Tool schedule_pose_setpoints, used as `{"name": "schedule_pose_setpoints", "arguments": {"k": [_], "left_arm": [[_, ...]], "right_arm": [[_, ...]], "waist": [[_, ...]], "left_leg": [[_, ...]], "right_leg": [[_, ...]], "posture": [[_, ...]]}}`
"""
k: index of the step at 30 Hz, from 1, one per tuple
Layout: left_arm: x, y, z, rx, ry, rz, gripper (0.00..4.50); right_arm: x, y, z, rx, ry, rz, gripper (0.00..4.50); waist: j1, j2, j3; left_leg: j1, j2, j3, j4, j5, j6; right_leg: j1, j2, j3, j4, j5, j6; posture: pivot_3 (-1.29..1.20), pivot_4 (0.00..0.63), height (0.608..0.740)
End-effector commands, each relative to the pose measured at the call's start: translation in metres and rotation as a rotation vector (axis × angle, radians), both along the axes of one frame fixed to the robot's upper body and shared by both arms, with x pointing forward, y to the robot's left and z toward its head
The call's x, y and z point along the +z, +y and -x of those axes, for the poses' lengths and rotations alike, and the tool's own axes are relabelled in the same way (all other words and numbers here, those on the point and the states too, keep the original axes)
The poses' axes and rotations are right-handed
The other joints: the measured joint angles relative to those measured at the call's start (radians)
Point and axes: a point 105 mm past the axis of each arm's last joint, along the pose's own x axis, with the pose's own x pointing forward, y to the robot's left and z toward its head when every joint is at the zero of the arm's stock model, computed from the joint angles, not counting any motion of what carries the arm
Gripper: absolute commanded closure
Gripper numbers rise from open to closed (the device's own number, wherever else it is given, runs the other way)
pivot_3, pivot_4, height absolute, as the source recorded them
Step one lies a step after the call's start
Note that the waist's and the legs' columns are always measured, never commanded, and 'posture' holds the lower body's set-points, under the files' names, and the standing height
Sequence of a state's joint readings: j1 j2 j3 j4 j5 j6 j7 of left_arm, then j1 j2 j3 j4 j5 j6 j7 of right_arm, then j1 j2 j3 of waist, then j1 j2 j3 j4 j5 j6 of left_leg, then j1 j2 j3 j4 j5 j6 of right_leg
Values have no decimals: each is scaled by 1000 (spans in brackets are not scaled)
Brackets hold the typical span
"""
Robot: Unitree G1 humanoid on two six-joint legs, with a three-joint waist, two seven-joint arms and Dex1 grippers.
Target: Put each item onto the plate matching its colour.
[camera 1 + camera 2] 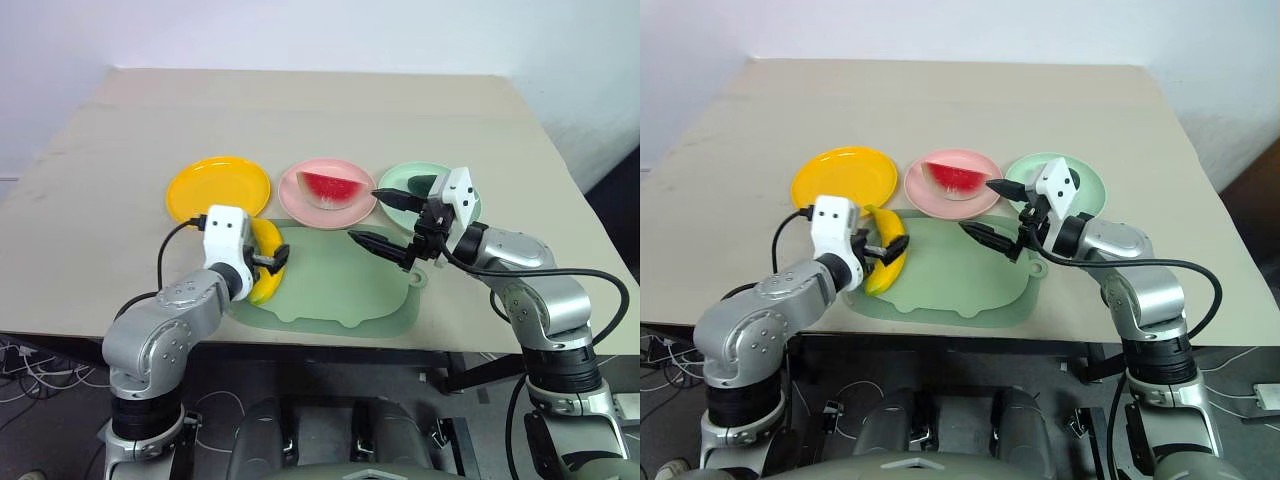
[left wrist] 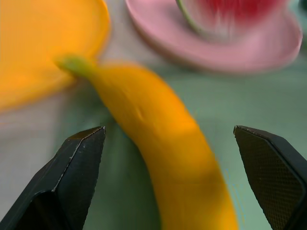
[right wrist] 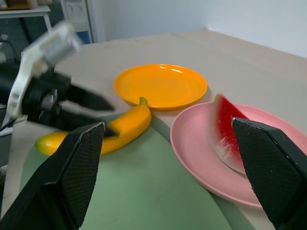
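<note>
Step in hand was judged to be the grasp of the banana (image 1: 266,262), which lay on the mat (image 1: 340,285) at 5 o'clock of the orange-yellow plate (image 1: 218,187). Advice: straddle its mid-body squarely before closing. The left gripper (image 1: 272,261) pointed forward and slightly down, jaws wide, empty, either side of the fruit. The right gripper (image 1: 385,220) hovered level, jaws wide, empty, at 5 o'clock of the watermelon wedge (image 1: 330,188).

Avocado (image 1: 423,183) half hidden behind right gripper (image 1: 381,217); left gripper (image 1: 280,258) covers banana (image 1: 266,262) middle.
</note>
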State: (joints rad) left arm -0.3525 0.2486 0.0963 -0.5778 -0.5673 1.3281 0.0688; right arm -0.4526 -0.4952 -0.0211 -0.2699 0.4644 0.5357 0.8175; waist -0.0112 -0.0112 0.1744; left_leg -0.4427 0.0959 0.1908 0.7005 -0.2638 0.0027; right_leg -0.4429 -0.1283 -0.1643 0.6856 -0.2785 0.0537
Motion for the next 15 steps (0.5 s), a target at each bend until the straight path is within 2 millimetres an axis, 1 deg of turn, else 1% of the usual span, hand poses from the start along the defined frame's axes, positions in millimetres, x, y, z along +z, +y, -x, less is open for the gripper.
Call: {"name": "schedule_pose_setpoints", "arguments": {"k": [1,4,7,13,14,15], "left_arm": [[6,4,-5,23,40,15,0],[10,5,-8,26,43,-9,0],[9,9,-9,47,55,-27,550],[11,10,-11,48,57,-21,2582],[11,10,-11,49,58,-21,2687],[10,11,-12,50,61,-20,2686]], "right_arm": [[14,-3,1,-22,-58,-13,12],[13,-4,2,-31,-56,-13,12],[13,-5,2,-43,-61,-16,0],[14,-8,0,-58,-65,-21,0],[14,-8,0,-59,-66,-25,0],[15,-8,-1,-60,-67,-28,0]], "waist": [[1,0,0],[-1,0,0],[0,0,0],[0,0,0],[0,0,0],[0,0,0]], "left_leg": [[0,0,0,0,0,0],[0,0,0,0,0,0],[0,0,0,0,0,0],[0,0,0,0,0,0],[0,0,0,0,0,0],[0,0,0,0,0,0]], "right_leg": [[0,0,0,0,0,0],[0,0,0,0,0,0],[0,0,0,0,0,0],[0,0,0,0,0,0],[0,0,0,0,0,0],[0,0,0,0,0,0]], "posture": [[0,150,695],[0,150,695],[0,150,695],[0,150,695],[0,150,695],[0,150,695]]}}
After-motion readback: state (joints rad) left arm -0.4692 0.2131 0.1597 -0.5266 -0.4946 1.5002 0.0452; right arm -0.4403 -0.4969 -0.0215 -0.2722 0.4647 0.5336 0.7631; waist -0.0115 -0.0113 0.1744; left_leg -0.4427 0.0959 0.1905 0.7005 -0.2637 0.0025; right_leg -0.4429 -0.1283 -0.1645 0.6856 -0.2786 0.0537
